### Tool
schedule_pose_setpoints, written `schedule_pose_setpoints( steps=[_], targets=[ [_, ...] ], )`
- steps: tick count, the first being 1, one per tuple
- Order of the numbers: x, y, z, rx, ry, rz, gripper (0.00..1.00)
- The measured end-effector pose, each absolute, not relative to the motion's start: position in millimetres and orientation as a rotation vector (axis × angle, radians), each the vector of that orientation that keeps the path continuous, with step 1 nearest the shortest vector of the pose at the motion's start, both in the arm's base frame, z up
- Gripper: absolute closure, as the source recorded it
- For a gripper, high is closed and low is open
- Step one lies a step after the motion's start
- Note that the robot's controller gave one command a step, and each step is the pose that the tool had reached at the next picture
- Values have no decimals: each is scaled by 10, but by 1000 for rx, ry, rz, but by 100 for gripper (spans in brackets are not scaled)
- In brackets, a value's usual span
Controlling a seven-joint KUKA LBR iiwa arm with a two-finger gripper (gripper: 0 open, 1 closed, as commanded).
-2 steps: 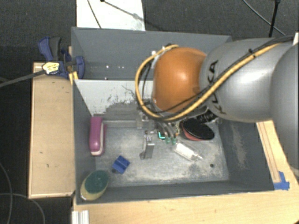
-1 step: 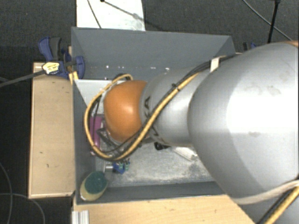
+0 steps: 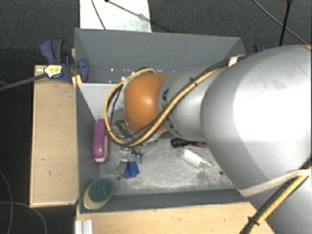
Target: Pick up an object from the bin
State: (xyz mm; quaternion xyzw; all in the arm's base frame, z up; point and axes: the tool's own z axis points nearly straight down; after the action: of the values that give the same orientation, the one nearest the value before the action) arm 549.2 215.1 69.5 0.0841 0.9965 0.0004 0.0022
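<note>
- The gripper (image 3: 127,156) hangs low over the left part of the grey bin (image 3: 161,52), with its tip close to the floor. Most of it is hidden beneath the orange cover (image 3: 142,104) on the wrist and the yellow and black cables (image 3: 114,99) looping round that cover.
- I cannot tell whether the gripper is open or closed, as the cover and cables hide too much of its end.
- A small blue piece (image 3: 130,170) lies just below the gripper's tip, towards the bin's near wall, and is the nearest thing to it. Whether the tip touches it or grips it cannot be told.
- A purple-pink oblong thing (image 3: 100,140) lies beside the gripper on the side away from the arm. It lies lengthwise along the bin's left wall, near the gripper but apart from it.
- A round sponge (image 3: 99,193), yellow with a dark green top, sits in the near-left corner, past the blue piece and well apart from the gripper.
- On the arm's side of the gripper, a white tube-like thing (image 3: 195,158) lies slanted on the bare floor, well apart from the tip.
- A black and red thing (image 3: 181,143) lies just behind the white one, partly under the arm.
- The big grey arm (image 3: 253,121) reaches in over the right half of the bin.
</note>
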Motion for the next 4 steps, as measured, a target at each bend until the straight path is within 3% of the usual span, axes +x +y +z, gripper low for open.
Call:
schedule_pose_setpoints(
  steps=[1, 2, 3, 4],
  targets=[
    [4764, 1244, 856, 58, 3144, -5, 0],
    [5116, 1882, 991, 131, 3132, 7, 0],
    [4998, 1178, 998, 91, 3141, -4, 0],
    [4885, 1607, 710, -57, 3145, 1, 0]
  ],
)
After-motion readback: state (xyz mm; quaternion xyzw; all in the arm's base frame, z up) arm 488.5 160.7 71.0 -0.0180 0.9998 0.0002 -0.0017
